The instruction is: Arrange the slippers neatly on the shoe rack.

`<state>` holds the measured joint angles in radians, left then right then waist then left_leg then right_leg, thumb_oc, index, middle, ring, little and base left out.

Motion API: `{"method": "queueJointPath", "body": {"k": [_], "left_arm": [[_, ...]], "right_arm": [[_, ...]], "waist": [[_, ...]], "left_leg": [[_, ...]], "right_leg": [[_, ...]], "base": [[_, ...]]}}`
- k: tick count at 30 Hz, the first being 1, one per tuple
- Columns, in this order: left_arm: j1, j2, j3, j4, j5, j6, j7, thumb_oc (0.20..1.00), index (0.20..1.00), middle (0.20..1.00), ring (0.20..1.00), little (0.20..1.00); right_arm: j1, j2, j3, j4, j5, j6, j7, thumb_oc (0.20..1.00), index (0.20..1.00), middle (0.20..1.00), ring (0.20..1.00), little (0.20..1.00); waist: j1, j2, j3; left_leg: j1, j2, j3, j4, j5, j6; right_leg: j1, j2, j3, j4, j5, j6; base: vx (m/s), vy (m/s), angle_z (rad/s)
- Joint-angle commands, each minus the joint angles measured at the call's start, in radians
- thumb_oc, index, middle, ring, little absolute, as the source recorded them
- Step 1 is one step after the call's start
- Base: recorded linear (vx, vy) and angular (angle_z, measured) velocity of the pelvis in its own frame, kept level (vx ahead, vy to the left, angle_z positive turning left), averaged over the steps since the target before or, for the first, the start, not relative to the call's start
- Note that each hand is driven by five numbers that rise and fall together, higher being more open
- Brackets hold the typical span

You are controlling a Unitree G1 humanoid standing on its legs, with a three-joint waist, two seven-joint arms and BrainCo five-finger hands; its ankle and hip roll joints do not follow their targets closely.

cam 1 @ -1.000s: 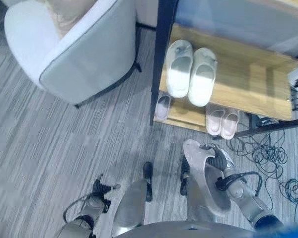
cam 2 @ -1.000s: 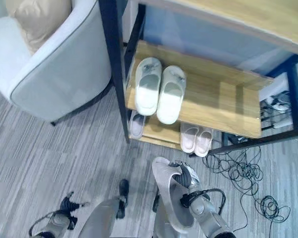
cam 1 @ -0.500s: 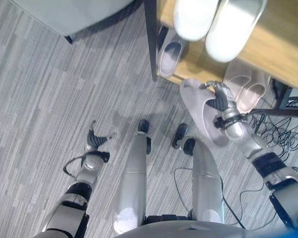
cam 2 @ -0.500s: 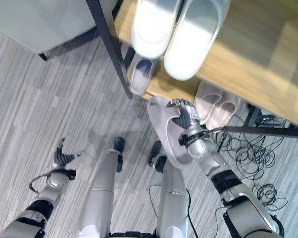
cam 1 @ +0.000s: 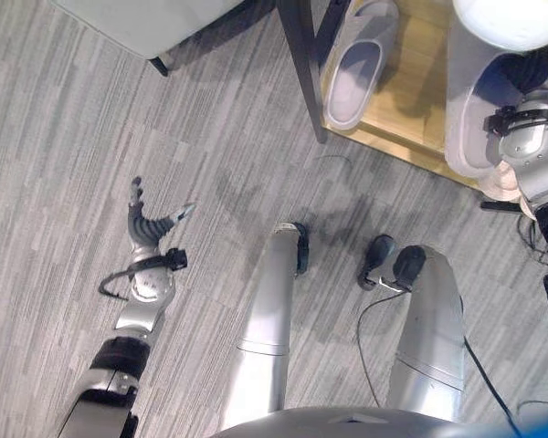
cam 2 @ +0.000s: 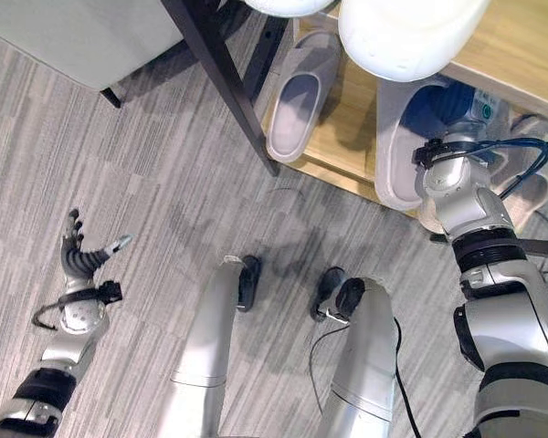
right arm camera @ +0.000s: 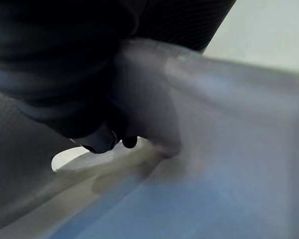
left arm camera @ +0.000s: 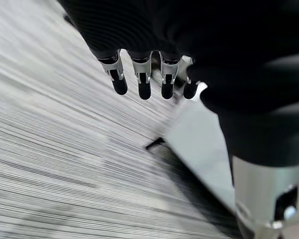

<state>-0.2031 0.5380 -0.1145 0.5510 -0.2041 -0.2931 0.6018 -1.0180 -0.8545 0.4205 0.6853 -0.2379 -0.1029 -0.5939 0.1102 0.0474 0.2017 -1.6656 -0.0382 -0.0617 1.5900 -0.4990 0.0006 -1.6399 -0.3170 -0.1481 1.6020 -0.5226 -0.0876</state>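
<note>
My right hand (cam 2: 449,117) is shut on a grey slipper (cam 2: 397,151), fingers curled round its strap, and holds it over the rack's lower shelf (cam 2: 342,155). Whether its sole touches the wood I cannot tell. Up close, the slipper's grey upper (right arm camera: 199,99) covers the fingers in the right wrist view. Its mate, another grey slipper (cam 1: 356,64), lies on the same shelf to the left, heel toward me. Two white slippers (cam 2: 402,32) sit on the shelf above. My left hand (cam 1: 146,228) hangs open over the carpet at the left, fingers (left arm camera: 139,84) straight.
Pale pink slippers (cam 2: 532,178) lie on the lower shelf right of my right arm. The rack's black post (cam 1: 301,64) stands at its left corner. A light grey armchair (cam 1: 164,18) is at the far left. Grey carpet lies before the rack.
The camera has tilted down and closer to the rack. My right hand has carried the grey slipper forward from above the floor to the lower shelf. My left hand has moved outward and slightly down.
</note>
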Motion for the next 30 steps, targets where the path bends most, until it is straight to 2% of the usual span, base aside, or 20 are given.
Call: {"method": "queueJointPath", "body": {"k": [1,4,7,9,10,11,13,18,21,27,28,29,30], "left_arm": [[-0.066,0.051,0.021,0.051,0.005,-0.048,0.036,1.0,1.0,1.0,1.0,1.0],[-0.124,0.097,-0.002,0.097,-0.06,-0.06,0.026,1.0,1.0,1.0,1.0,1.0],[-0.162,0.137,0.019,0.143,-0.121,-0.069,0.022,1.0,1.0,1.0,1.0,1.0],[-0.042,0.155,0.076,0.003,-0.16,-0.101,0.005,1.0,1.0,1.0,1.0,1.0],[-0.021,0.162,0.081,-0.051,-0.15,-0.089,-0.001,1.0,1.0,1.0,1.0,1.0],[-0.041,0.182,0.074,-0.038,-0.119,-0.075,0.007,1.0,1.0,1.0,1.0,1.0],[-0.073,0.166,0.07,0.013,-0.096,-0.081,0.019,1.0,1.0,1.0,1.0,1.0],[-0.203,0.211,0.035,0.127,-0.189,-0.093,-0.011,1.0,1.0,1.0,1.0,1.0],[-0.299,0.245,-0.001,0.208,-0.232,-0.091,-0.028,1.0,1.0,1.0,1.0,1.0],[-0.381,0.264,-0.039,0.309,-0.259,-0.081,-0.047,1.0,1.0,1.0,1.0,1.0],[-0.39,0.264,-0.041,0.321,-0.263,-0.082,-0.05,1.0,1.0,1.0,1.0,1.0],[-0.389,0.258,-0.046,0.33,-0.27,-0.082,-0.057,1.0,1.0,1.0,1.0,1.0],[-0.384,0.252,-0.05,0.333,-0.268,-0.081,-0.062,1.0,1.0,1.0,1.0,1.0]], "right_arm": [[-0.092,-0.002,0.014,0.014,0.029,-0.004,-0.024,0.2,0.2,0.2,0.2,0.2],[-0.198,0.001,0.092,0.1,0.087,-0.003,-0.013,0.2,0.2,0.2,0.2,0.2],[-0.269,0.025,0.139,0.15,0.127,0.005,0.002,0.2,0.2,0.2,0.2,0.2],[-0.256,0.005,0.137,0.138,0.135,-0.008,0.0,0.2,0.2,0.2,0.2,0.2],[-0.261,0.006,0.137,0.148,0.138,-0.008,0.011,0.2,0.2,0.2,0.2,0.2],[-0.266,0.023,0.138,0.128,0.151,-0.016,0.01,0.2,0.2,0.2,0.2,0.2],[-0.301,0.035,0.146,0.145,0.176,-0.011,0.03,0.2,0.2,0.2,0.2,0.2],[-0.387,0.066,0.196,0.23,0.259,-0.018,0.052,0.2,0.2,0.2,0.2,0.2],[-0.445,0.093,0.232,0.284,0.284,-0.013,0.053,0.2,0.2,0.2,0.2,0.2],[-0.493,0.137,0.262,0.354,0.305,-0.011,0.055,0.2,0.2,0.2,0.2,0.2],[-0.504,0.146,0.261,0.367,0.317,-0.013,0.057,0.297,0.297,0.297,0.297,0.297],[-0.523,0.156,0.271,0.383,0.332,-0.015,0.061,1.0,1.0,1.0,1.0,1.0],[-0.523,0.162,0.276,0.398,0.33,-0.016,0.066,1.0,1.0,1.0,1.0,1.0]], "waist": [[-0.028,-0.079,0.06],[-0.022,-0.095,0.111],[-0.017,-0.104,0.156],[0.005,-0.093,0.179],[0.007,-0.092,0.185],[0.004,-0.093,0.19],[0.005,-0.097,0.215],[0.0,-0.108,0.263],[-0.004,-0.117,0.275],[-0.005,-0.124,0.288],[-0.004,-0.123,0.292],[-0.002,-0.122,0.291],[0.0,-0.122,0.29]], "left_leg": [[0.096,0.027,-0.055,-0.132,0.012,-0.025],[0.096,0.035,-0.051,-0.062,-0.018,-0.03],[0.096,0.043,-0.055,0.005,-0.045,-0.031],[0.096,0.038,-0.052,0.031,-0.056,-0.03],[0.096,0.035,-0.05,0.045,-0.059,-0.028],[0.096,0.038,-0.051,0.055,-0.066,-0.026],[0.096,0.035,-0.053,0.086,-0.08,-0.025],[0.096,0.045,-0.059,0.14,-0.094,-0.032],[0.096,0.054,-0.064,0.146,-0.097,-0.039],[0.096,0.063,-0.064,0.17,-0.103,-0.044],[0.096,0.063,-0.065,0.167,-0.102,-0.044],[0.096,0.063,-0.068,0.154,-0.095,-0.046],[0.096,0.061,-0.07,0.149,-0.093,-0.047]], "right_leg": [[0.1,-0.017,0.134,-0.068,-0.014,0.111],[0.09,-0.021,0.158,0.007,-0.036,0.104],[0.081,-0.019,0.176,0.071,-0.059,0.1],[0.082,-0.02,0.185,0.1,-0.07,0.097],[0.083,-0.021,0.19,0.115,-0.074,0.095],[0.084,-0.019,0.191,0.125,-0.078,0.095],[0.078,-0.017,0.205,0.16,-0.087,0.091],[0.071,-0.018,0.241,0.217,-0.098,0.085],[0.074,-0.019,0.247,0.227,-0.097,0.086],[0.074,-0.015,0.258,0.251,-0.105,0.085],[0.073,-0.016,0.257,0.25,-0.104,0.085],[0.076,-0.019,0.254,0.234,-0.098,0.087],[0.077,-0.018,0.254,0.229,-0.095,0.088]], "base": [[0.06,-0.038,-0.07],[0.06,-0.025,-0.01],[0.05,0.002,-0.02],[0.02,0.0,-0.04],[0.04,0.013,0.01],[0.03,0.032,0.06],[0.05,0.012,0.03],[0.02,0.005,-0.01],[0.01,0.013,-0.04],[0.0,0.001,-0.01],[-0.01,0.039,-0.02],[-0.02,0.023,-0.04],[-0.02,0.019,-0.06]]}}
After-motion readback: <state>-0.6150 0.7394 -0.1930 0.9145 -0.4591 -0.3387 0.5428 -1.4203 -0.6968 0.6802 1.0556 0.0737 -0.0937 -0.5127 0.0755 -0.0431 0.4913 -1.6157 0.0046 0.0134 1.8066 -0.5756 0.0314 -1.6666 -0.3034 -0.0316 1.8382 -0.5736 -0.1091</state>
